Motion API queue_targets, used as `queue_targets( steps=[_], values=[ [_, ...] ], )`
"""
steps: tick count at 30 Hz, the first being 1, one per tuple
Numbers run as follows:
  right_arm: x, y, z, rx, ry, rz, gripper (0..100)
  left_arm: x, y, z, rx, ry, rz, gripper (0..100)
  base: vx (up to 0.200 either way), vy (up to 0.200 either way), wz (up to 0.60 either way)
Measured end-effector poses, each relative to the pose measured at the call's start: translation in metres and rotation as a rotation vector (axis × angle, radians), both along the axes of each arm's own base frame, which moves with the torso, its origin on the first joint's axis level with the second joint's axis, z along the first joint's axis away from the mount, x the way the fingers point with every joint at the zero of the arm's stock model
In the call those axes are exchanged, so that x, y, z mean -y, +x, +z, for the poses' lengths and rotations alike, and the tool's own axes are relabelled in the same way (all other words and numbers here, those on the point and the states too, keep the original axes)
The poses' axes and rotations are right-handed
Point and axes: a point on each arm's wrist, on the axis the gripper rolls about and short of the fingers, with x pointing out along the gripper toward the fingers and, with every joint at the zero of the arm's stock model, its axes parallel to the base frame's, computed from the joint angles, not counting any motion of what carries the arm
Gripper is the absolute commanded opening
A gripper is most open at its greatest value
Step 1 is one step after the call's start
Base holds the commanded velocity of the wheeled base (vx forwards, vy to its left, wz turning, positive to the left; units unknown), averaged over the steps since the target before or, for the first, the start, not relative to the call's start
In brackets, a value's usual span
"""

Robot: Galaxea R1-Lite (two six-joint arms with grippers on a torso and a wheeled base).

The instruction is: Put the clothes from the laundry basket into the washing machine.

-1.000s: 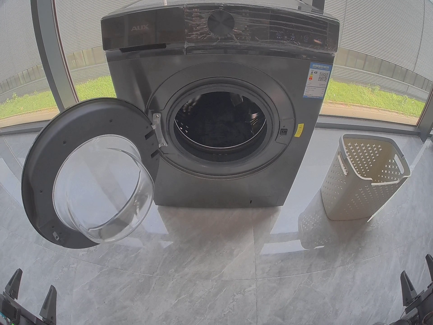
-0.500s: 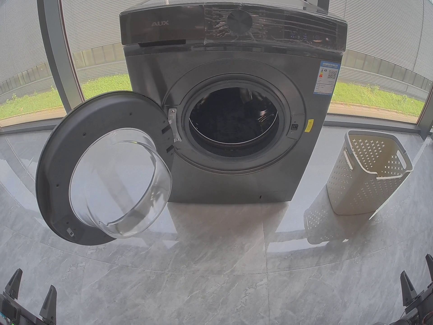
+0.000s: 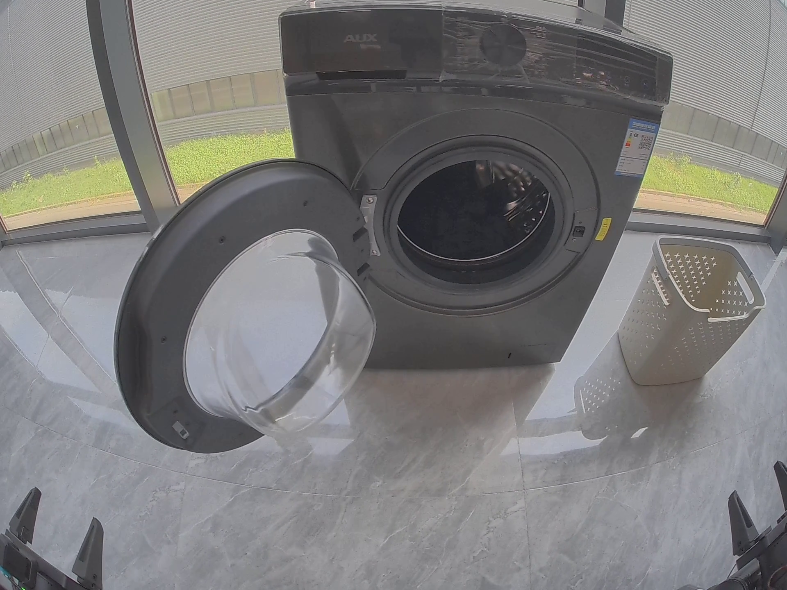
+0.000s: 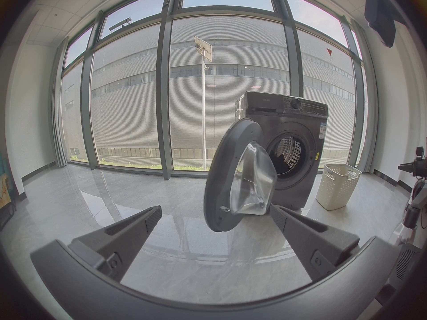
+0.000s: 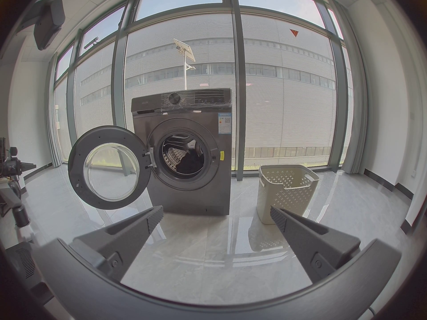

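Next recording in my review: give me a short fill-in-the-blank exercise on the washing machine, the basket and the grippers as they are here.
1. The washing machine has its door standing ____.
2. The laundry basket stands on the floor, to the robot's ____ of the machine.
3. The left gripper and the right gripper are both open and hold ____.

Missing words: open; right; nothing.

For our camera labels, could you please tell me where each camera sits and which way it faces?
Head view: on the robot's head, facing forward and down at the washing machine, its open door and the laundry basket; left gripper and right gripper in bottom corners.
Left wrist view: behind the left gripper's open jaws, facing the machine from its door side.
Right wrist view: behind the right gripper's open jaws, facing the machine's front.
Shared: all show machine, door, basket.
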Motion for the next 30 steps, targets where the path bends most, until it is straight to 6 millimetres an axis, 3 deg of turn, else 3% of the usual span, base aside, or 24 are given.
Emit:
queue_targets(
  steps=[25, 30],
  values=[
    [0.0, 0.0, 0.0, -0.001, 0.0, 0.0, 100, 0.0, 0.0, 0.002, 0.013, 0.015, -0.018, 100, 0.0, 0.008, 0.0],
    [0.0, 0.0, 0.0, -0.001, 0.0, 0.001, 100, 0.001, -0.006, 0.027, 0.084, 0.016, -0.058, 100, 0.0, 0.0, 0.0]
  ],
)
